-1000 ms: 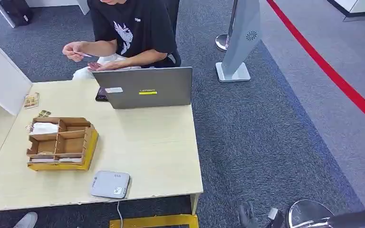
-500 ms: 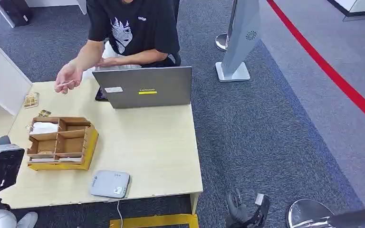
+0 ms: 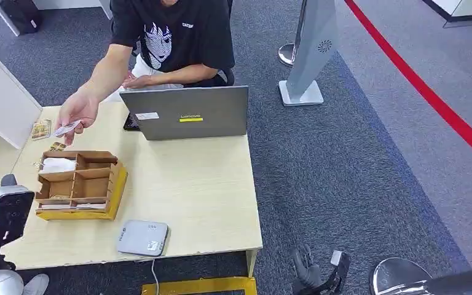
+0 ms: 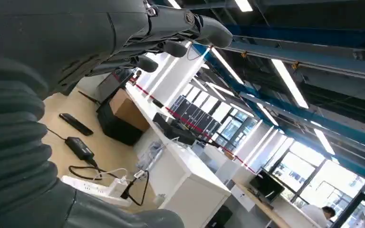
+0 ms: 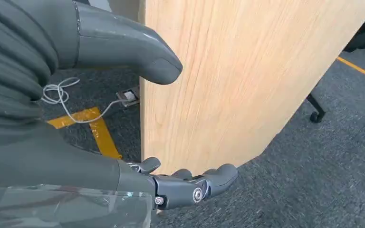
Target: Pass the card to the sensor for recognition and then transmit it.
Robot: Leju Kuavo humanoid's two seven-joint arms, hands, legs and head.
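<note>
A person's hand (image 3: 77, 110) offers the card (image 3: 67, 128) above the table's (image 3: 196, 184) far left corner; the robot's left hand (image 4: 171, 35), empty with fingers apart, should rise beneath it. The right hand (image 5: 185, 183) hangs empty, fingers loosely spread.

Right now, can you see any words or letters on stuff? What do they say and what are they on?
"Lenovo": on the back of the grey laptop lid, above a yellow sticker; small, so only just readable.
White label on the laptop lid: too small to read.
Small white print on the person's black T-shirt: too blurred to read.
Marks on the grey sensor box: too small to read.
</note>
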